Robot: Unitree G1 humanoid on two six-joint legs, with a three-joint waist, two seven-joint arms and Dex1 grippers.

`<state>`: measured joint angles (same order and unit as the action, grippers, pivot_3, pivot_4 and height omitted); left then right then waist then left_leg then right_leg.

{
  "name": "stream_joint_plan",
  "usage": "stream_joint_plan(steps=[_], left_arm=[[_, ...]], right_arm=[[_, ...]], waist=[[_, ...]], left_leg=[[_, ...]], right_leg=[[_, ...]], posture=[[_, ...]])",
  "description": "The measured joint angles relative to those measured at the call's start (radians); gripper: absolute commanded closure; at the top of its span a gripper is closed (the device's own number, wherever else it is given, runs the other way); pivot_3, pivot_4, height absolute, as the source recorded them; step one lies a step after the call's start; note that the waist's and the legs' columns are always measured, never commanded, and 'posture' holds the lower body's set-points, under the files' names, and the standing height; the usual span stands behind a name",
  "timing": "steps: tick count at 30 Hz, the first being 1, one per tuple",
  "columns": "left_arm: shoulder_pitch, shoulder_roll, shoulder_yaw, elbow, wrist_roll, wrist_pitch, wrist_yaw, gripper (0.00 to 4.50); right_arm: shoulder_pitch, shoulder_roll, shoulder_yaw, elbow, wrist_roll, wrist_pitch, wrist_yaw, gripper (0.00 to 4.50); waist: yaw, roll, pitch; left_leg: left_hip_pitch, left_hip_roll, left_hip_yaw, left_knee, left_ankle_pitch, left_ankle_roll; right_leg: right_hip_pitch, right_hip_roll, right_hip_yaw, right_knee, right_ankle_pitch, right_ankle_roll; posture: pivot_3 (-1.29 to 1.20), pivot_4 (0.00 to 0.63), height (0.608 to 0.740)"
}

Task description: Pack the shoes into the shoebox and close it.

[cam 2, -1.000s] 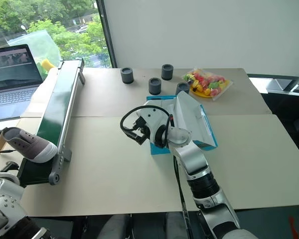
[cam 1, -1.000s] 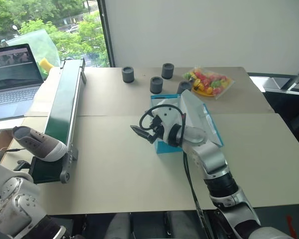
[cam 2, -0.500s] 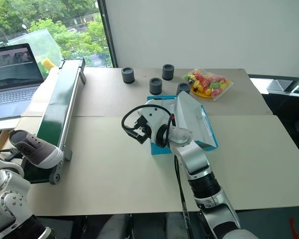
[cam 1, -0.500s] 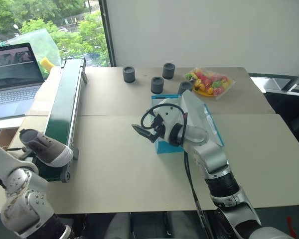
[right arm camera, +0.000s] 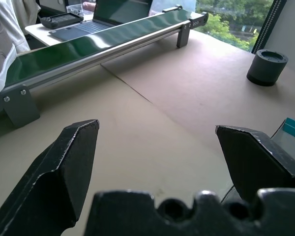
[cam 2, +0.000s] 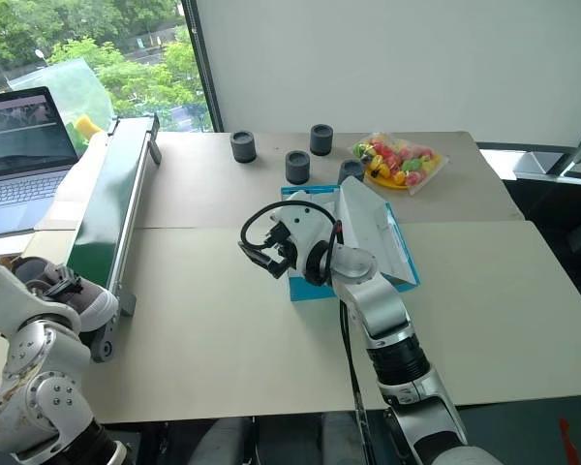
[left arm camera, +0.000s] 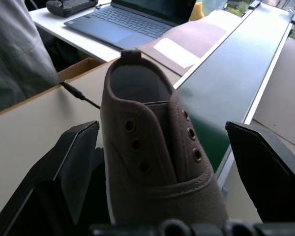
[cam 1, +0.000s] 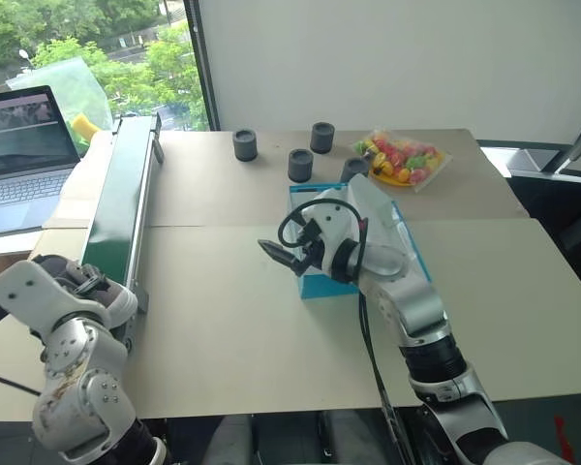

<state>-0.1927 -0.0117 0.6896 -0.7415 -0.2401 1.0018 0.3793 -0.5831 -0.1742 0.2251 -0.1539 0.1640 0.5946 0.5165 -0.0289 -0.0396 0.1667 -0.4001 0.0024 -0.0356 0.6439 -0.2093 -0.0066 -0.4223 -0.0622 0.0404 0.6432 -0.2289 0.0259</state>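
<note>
Shoe point(left arm camera: 157, 162) sits on the near end of the green conveyor point(cam 1: 121, 208) at the left, between the left gripper's point(left arm camera: 162, 167) spread fingers, neither touching it. Centre-table, the right gripper point(cam 1: 276, 254) hangs released just left of the open shoebox point(cam 1: 315, 283).

A big bare stretch of table point(cam 1: 232, 320) is lying open between the long green belt point(cam 1: 121, 208) and the blue shoebox point(cam 1: 315, 283). Four dark cups point(cam 1: 301, 164) and a bag of toys point(cam 1: 402, 158) are crowding the far edge.
</note>
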Motion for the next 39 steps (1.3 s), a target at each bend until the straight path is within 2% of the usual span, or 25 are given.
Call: stream_joint_plan(steps=[11,20,28,31,36,37,39], left_arm=[[-0.074,-0.034,0.027,0.101,-0.041,0.016,0.005,0.07],[-0.196,-0.119,0.136,0.098,-0.095,0.100,0.130,0.07],[-0.200,-0.119,0.128,0.093,-0.098,0.150,0.179,0.07],[-0.200,-0.119,0.130,0.093,-0.098,0.156,0.181,0.79],[-0.199,-0.119,0.134,0.100,-0.099,0.163,0.184,2.57],[-0.199,-0.119,0.136,0.102,-0.099,0.165,0.186,2.80],[-0.199,-0.119,0.136,0.102,-0.099,0.169,0.186,2.80]], right_arm=[[0.000,-0.004,-0.011,-0.001,0.016,0.002,-0.005,0.00],[0.000,-0.004,-0.024,-0.024,0.019,0.020,-0.008,0.00],[-0.002,0.005,-0.051,-0.034,0.055,0.047,-0.020,0.00],[-0.010,0.005,-0.053,-0.034,0.055,0.049,-0.027,0.00],[-0.021,0.005,-0.061,-0.037,0.057,0.050,-0.038,0.00],[-0.021,0.004,-0.062,-0.037,0.057,0.050,-0.039,0.00],[-0.021,0.005,-0.063,-0.037,0.057,0.051,-0.041,0.00]], waist=[[0.009,0.000,0.000],[0.017,0.000,0.000],[0.016,0.001,-0.001],[0.017,0.002,-0.001],[0.022,0.003,-0.001],[0.023,0.003,-0.001],[0.028,0.003,-0.002]], left_leg=[[0.000,0.000,0.000,0.000,0.000,0.000],[0.000,-0.001,0.000,0.000,0.000,0.000],[0.001,-0.001,0.000,0.000,0.000,0.000],[0.001,-0.001,0.000,0.000,0.000,0.000],[0.001,-0.002,0.000,0.000,0.000,0.000],[0.002,-0.002,0.000,0.001,0.000,0.000],[0.002,-0.002,-0.001,0.001,0.000,0.000]], right_leg=[[0.000,0.000,0.000,-0.001,0.000,0.000],[0.001,0.000,0.000,-0.001,0.000,0.000],[0.002,0.000,0.000,-0.001,0.000,0.000],[0.002,-0.001,0.000,-0.001,0.000,0.000],[0.003,-0.001,0.000,-0.001,0.000,0.000],[0.003,-0.001,0.000,-0.001,0.000,0.000],[0.003,-0.001,-0.001,0.000,0.000,0.000]], posture=[[0.00,0.150,0.740],[0.00,0.150,0.740],[0.00,0.150,0.740],[0.00,0.150,0.740],[0.00,0.150,0.740],[0.00,0.150,0.740],[0.00,0.150,0.740]])
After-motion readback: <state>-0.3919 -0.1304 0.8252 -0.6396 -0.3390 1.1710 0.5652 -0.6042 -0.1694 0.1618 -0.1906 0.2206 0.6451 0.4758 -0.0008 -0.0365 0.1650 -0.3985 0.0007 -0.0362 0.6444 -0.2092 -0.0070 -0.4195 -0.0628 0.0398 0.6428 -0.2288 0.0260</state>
